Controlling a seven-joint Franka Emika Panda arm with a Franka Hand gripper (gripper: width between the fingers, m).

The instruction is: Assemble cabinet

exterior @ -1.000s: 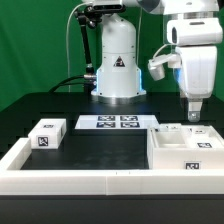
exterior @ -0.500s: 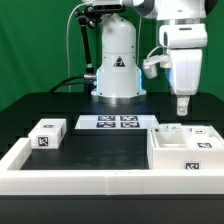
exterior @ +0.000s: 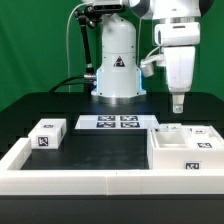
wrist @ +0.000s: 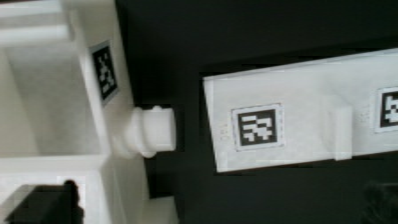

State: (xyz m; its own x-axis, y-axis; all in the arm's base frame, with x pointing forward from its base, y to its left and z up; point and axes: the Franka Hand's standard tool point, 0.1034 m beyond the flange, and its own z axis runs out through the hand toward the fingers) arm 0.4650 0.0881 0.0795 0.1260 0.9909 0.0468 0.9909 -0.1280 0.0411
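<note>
On the table (exterior: 110,150) sit one hollow box (exterior: 180,160) and one block (exterior: 46,133) well apart.

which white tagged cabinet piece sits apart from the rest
The small matte white block at the exterior view's left; the large hollow white box and remaining pieces cluster at its right.

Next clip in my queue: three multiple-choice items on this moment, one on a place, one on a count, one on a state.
1. The small white block lies toward: A the exterior view's left; B the exterior view's right; C the centre.
2. Tags on the marker board: A two; B four; C six.
3. The end effector is: A pressed onto the tabletop; B raised in the air, carrying nothing; C gripping the small block.
Key: A, it sits far left; B, four tags show; B, it hangs high, empty.
</note>
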